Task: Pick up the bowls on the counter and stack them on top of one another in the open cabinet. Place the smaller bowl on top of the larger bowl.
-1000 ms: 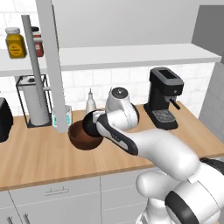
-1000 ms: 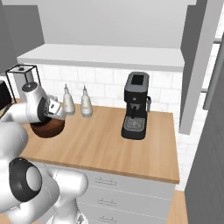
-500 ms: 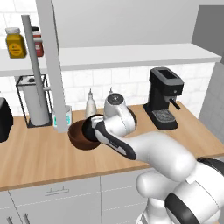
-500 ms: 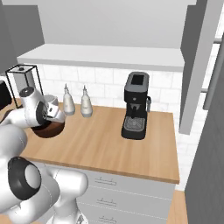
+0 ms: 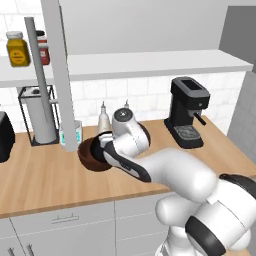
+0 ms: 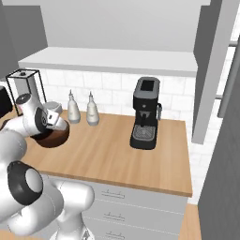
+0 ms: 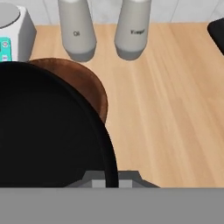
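The smaller bowl [image 7: 48,127], glossy black, hangs close under the hand, its rim pinched between the fingertips of my gripper [image 7: 111,178], which is shut on it. Just past its edge shows the larger bowl [image 7: 87,85] of reddish-brown wood, resting on the counter [image 7: 175,109]. From the left base view the brown bowl [image 5: 91,156] sits left of my gripper [image 5: 106,145]; from the right base view the same bowl [image 6: 55,137] lies below my gripper [image 6: 58,124]. The open cabinet [image 5: 25,70] is up above the counter, its door panel [image 5: 60,75] edge-on.
Two white bottles [image 7: 76,30] [image 7: 133,30] stand behind the bowls near the tiled wall. A white canister [image 5: 70,132] and a paper towel holder [image 5: 37,115] are to the left. A black coffee machine [image 5: 187,112] stands at the right. Jars [image 5: 17,49] sit on a shelf left of the cabinet.
The hand has shifted a little to the left, carrying the black bowl over the brown one. The brown bowl has stayed put.
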